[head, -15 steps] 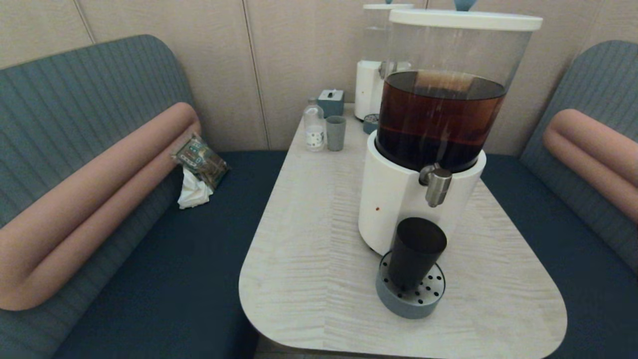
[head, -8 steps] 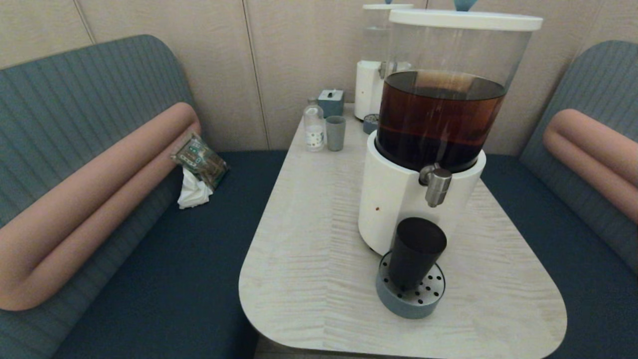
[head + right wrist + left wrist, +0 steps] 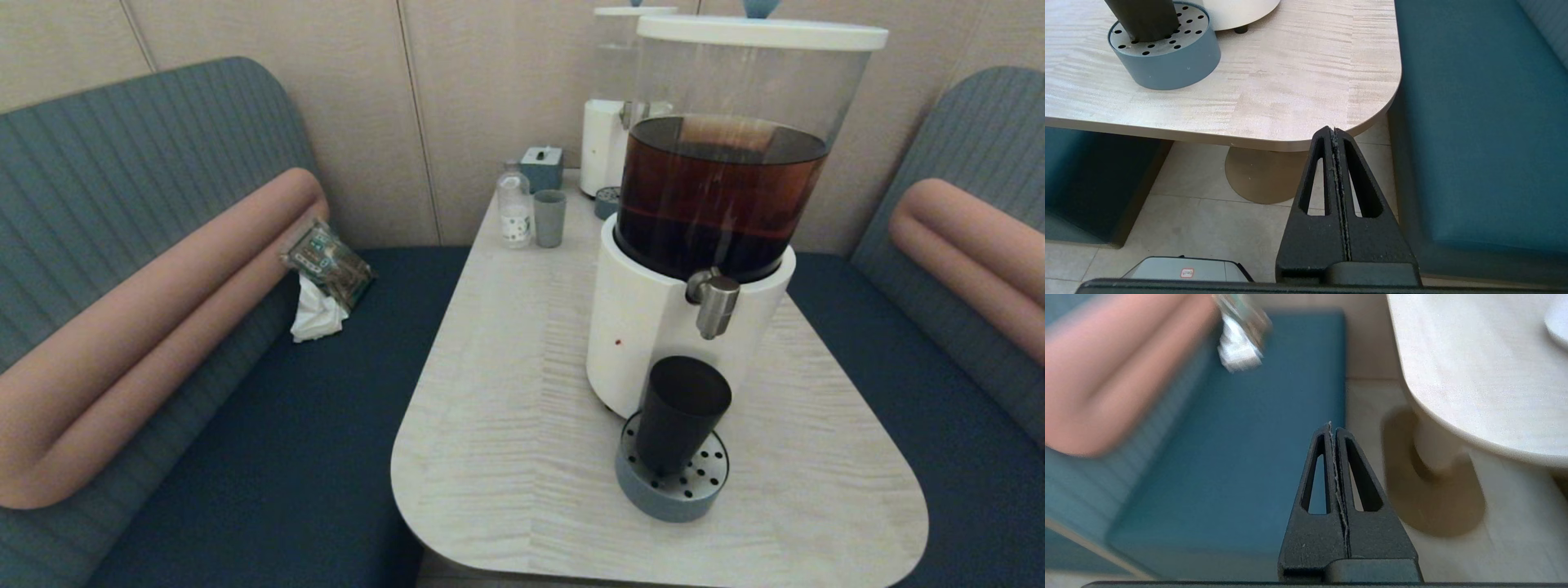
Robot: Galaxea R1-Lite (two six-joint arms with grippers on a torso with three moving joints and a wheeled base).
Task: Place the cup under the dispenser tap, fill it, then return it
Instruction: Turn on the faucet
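The matte black cup (image 3: 682, 412) stands upright on the round grey-blue drip tray (image 3: 671, 490), below and slightly left of the brushed-steel dispenser tap (image 3: 717, 304) of the big white-based dispenser (image 3: 653, 335) holding dark brown liquid. The right wrist view shows the cup's lower part (image 3: 1143, 16) on the perforated tray (image 3: 1167, 61). Neither arm appears in the head view. My left gripper (image 3: 1332, 426) is shut and empty, low beside the table over the blue bench seat. My right gripper (image 3: 1333, 130) is shut and empty, below the table's near right corner.
At the table's far end stand a smaller grey-green cup (image 3: 549, 217), a small bottle (image 3: 514, 214), a blue box (image 3: 542, 167) and a second, smaller dispenser (image 3: 608, 122). A packet and tissue (image 3: 322, 273) lie on the left bench. Benches flank the table (image 3: 506, 425) on both sides.
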